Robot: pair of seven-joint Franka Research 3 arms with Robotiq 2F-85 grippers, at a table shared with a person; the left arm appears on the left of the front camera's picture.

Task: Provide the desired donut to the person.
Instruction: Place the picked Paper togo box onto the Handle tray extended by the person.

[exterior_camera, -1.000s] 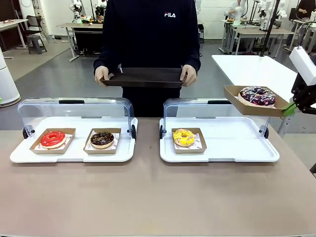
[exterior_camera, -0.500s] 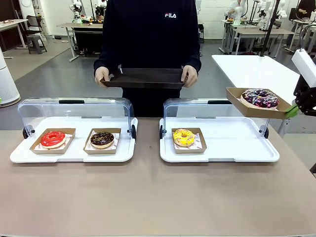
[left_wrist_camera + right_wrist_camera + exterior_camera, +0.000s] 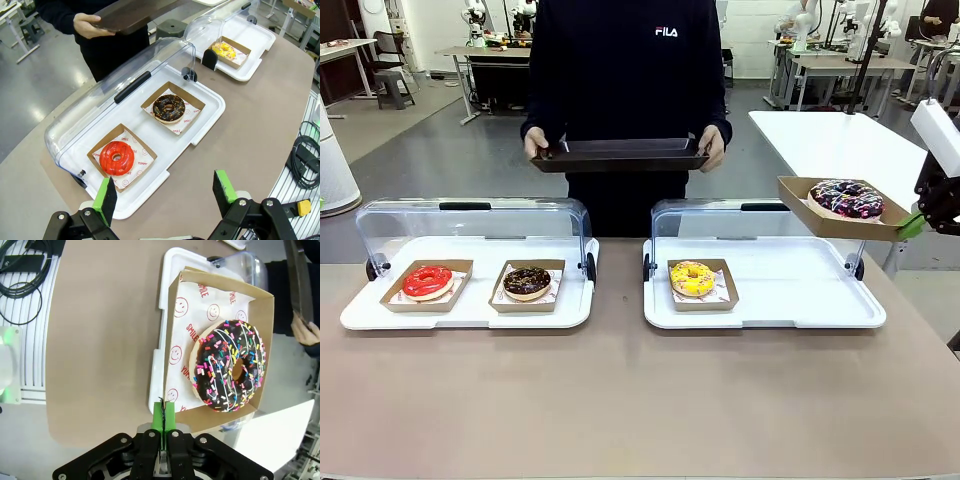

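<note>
My right gripper [image 3: 910,222] [image 3: 163,415] is shut on the rim of a cardboard box [image 3: 835,216] [image 3: 175,330]. The box carries a chocolate donut with coloured sprinkles [image 3: 844,195] [image 3: 231,365] and hangs in the air above the right end of the right display tray [image 3: 770,300]. The person [image 3: 625,70] stands at the far side and holds a dark serving tray [image 3: 620,155] with both hands. My left gripper [image 3: 167,192] is open above the table, near the left display tray [image 3: 200,125], with nothing between its fingers.
The left display tray [image 3: 470,305] holds a red donut [image 3: 427,281] [image 3: 116,157] and a chocolate donut [image 3: 527,282] [image 3: 169,108]. A yellow donut [image 3: 692,277] [image 3: 224,49] sits in the right one. Both clear lids [image 3: 470,225] stand open. Cables [image 3: 305,157] lie off the table's edge.
The person has shifted the dark tray slightly to the right. My right gripper moved the boxed donut a little right and down, then held still.
</note>
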